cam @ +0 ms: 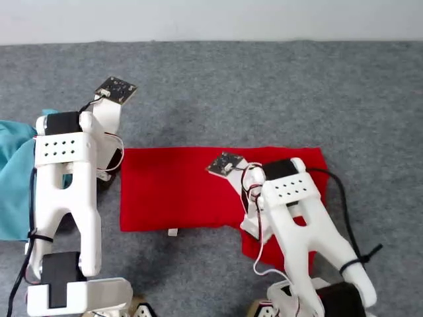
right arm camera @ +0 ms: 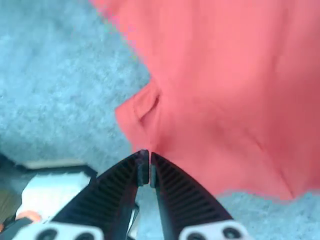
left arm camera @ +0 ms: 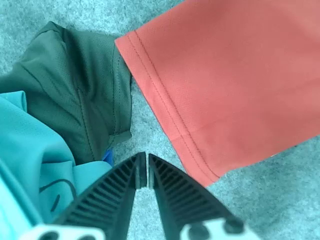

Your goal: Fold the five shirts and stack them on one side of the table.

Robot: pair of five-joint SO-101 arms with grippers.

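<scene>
Red shirt (cam: 178, 191): flat, mid-tabletop (cam: 264, 92). My left tool (left arm camera: 142, 172): clenched, empty, beside its hem corner. My right tool (right arm camera: 145, 170): clenched, empty, at its near edge. Advice: open both, pinch corners level, fold evenly.

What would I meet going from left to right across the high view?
Teal fabric shirt at the left edge → white left arm → flat red fabric shirt. The right arm overlaps the red shirt, so it is left out.
</scene>
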